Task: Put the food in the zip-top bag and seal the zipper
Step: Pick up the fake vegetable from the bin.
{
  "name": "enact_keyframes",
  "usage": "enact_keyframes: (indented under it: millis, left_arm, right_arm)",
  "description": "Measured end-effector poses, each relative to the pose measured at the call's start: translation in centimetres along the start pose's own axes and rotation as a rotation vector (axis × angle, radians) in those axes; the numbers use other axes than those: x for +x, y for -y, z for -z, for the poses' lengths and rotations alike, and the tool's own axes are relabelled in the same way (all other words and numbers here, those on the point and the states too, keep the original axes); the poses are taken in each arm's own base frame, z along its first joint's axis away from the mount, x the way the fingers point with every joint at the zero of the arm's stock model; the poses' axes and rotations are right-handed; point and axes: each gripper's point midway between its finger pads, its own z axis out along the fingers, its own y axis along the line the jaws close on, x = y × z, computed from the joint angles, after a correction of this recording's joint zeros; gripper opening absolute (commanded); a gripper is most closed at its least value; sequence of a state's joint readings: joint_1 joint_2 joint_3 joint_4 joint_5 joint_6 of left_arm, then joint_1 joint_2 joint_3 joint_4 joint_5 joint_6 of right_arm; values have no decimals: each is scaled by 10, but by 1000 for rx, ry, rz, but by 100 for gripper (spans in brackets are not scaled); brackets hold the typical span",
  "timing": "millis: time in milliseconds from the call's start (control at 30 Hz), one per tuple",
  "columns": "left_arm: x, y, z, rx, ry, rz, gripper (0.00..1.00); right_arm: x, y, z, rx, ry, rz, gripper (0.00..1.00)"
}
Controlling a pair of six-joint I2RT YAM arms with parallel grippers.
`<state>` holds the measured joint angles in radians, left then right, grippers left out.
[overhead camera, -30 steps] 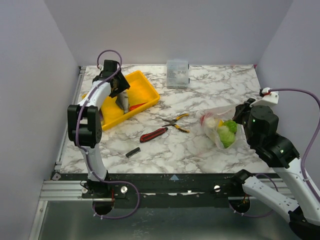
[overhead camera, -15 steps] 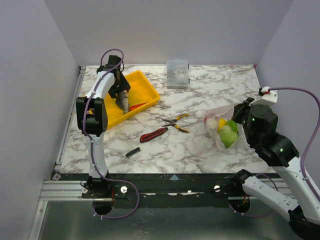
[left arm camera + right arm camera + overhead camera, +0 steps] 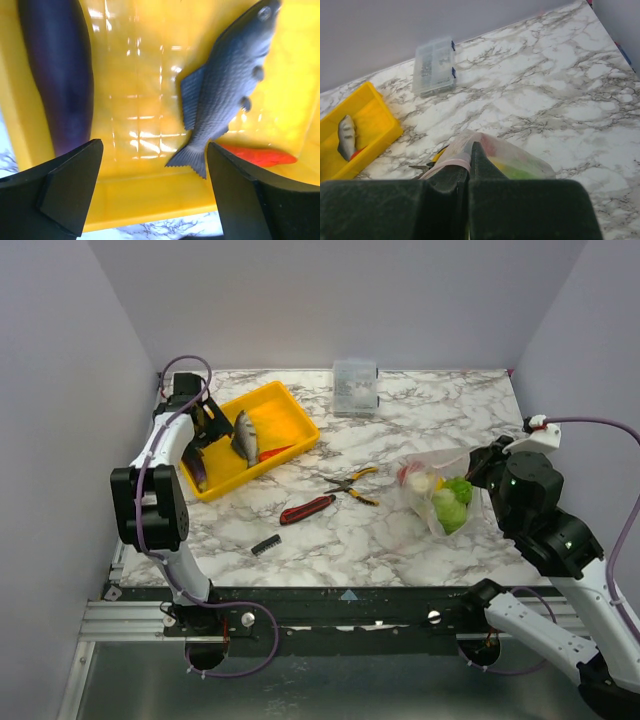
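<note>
— What has been altered in the last second?

— The left claw has been swung from above the grey plastic toy fish towards the tray's left end, and its jaws have been spread wider. The fish is left lying in the yellow rectangular plastic tray, near the dark purple toy eggplant. Nothing has been lifted, so both are yet to be bagged.

— And what is held?

— Nothing by the left claw: it is opened wide over bare tray floor. The right claw is clamped shut on the pinkish zipper strip of the thin clear plastic zip-top bag, well apart from the tray, in which green and yellow food is already contained.
</note>
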<state>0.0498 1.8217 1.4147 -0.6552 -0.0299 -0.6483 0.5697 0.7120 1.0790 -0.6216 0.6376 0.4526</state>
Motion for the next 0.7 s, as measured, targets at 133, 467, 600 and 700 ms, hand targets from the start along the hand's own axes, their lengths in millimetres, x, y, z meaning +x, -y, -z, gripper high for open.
enact_keyframes:
  millis: [133, 467, 600, 700]
  left_arm:
    - [-37, 0, 23, -5, 112, -66, 95]
    - [-61, -35, -6, -264, 67, -169, 92]
    - [-50, -56, -21, -372, 5, -193, 90]
    - [-44, -65, -26, -416, -32, -211, 89]
  right_arm:
    - [-2, 0, 3, -8, 6, -9, 1]
    - [-11, -1, 11, -39, 38, -40, 1]
    - [-14, 1, 14, -44, 48, -48, 1]
    - [-17, 2, 17, -49, 57, -55, 1]
